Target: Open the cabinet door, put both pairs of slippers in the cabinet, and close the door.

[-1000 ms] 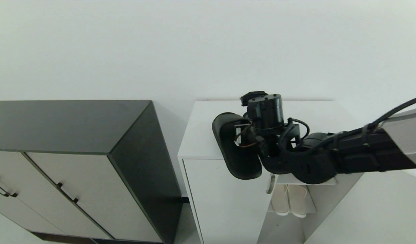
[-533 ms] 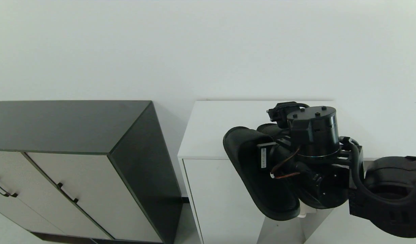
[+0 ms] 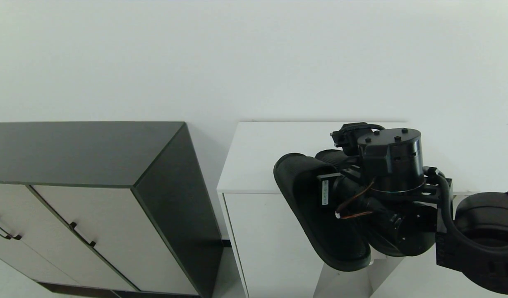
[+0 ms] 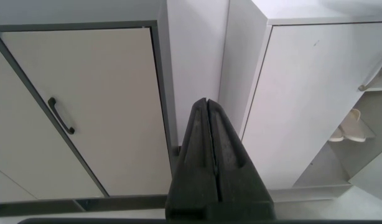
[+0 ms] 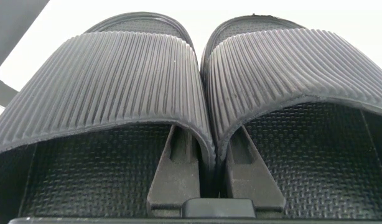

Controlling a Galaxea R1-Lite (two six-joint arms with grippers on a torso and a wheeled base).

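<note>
**A:** What sits at the left of the head view?

**B:** A dark cabinet (image 3: pixel 92 153) with a black top and pale doors fills the lower left. All three of its doors are closed.

**A:** And the left tool?

**B:** The left tool (image 4: pixel 208 155) is clenched on nothing, with its two fingers pressed flat together. It faces the narrow gap between the two cabinets.

**A:** What's in the centre?

**B:** The white cabinet (image 3: pixel 254 157) stands just beside the dark one. One door (image 4: pixel 303 106) is closed. The compartment past its handle (image 4: pixel 372 71) stands open.

**A:** Where are the slippers?

**B:** The black slippers (image 3: pixel 320 215) are right of centre, low in the head view. They are side by side and off the floor, and in the picture they cross the white cabinet's top front edge. The right tool (image 5: pixel 211 171) grasps them. It has one finger inside each slipper and pinches the two adjoining straps between them.

**A:** And the other pair?

**B:** The pale slippers (image 4: pixel 353 127) lie together on a shelf inside the open compartment.
</note>
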